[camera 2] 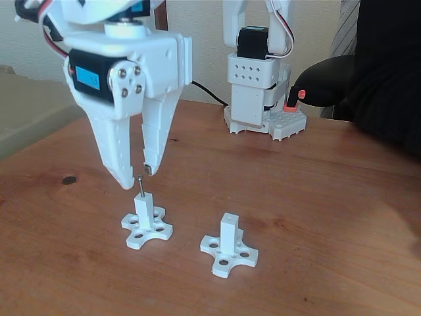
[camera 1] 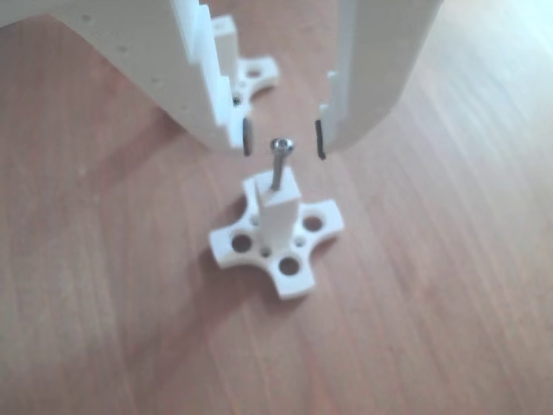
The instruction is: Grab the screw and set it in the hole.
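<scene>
Reddish-brown wooden tabletop [camera 2: 329, 217] runs under everything, with a pale wall behind it in the fixed view. No writing can be read anywhere; the blue patch [camera 2: 87, 77] on the servo at the wrist is too blurred to make out.

Two white posts with cross-shaped bases stand on the wood. The left post [camera 2: 144, 214] in the fixed view carries the screw [camera 1: 278, 164], which stands upright, its long axis vertical, the rounded head up and the shaft sunk into the hole [camera 1: 276, 189] in the post's square end face. The right post [camera 2: 228, 242] stands near it, apart, its top bare.

The gripper [camera 1: 283, 138] hangs just above the screw head with its fingers spread, one to each side of the head and neither touching it.

Further back, the arm's base [camera 2: 253, 99] sits on the table with a black cable [camera 2: 209, 93] trailing from it. At the right edge a person's dark sleeve [camera 2: 388, 72] reaches in beside a small red-tipped piece [camera 2: 294, 99]. A small dark spot [camera 2: 69, 180] lies on the wood at the left.
</scene>
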Robot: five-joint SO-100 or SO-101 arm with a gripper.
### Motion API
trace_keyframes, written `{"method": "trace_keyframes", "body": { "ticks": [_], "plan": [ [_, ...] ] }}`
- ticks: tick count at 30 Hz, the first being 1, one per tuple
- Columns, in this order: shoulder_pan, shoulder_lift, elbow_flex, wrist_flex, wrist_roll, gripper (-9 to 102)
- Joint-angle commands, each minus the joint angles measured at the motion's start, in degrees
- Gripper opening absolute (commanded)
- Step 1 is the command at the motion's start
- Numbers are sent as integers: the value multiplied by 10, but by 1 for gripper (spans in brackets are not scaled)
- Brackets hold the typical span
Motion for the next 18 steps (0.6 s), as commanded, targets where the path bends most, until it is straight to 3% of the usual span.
{"method": "trace_keyframes", "body": {
  "ticks": [1, 18],
  "plan": [
    [-4, 13, -50, -11, -4, 10],
    [0, 1, -54, -15, -9, 9]
  ]
}}
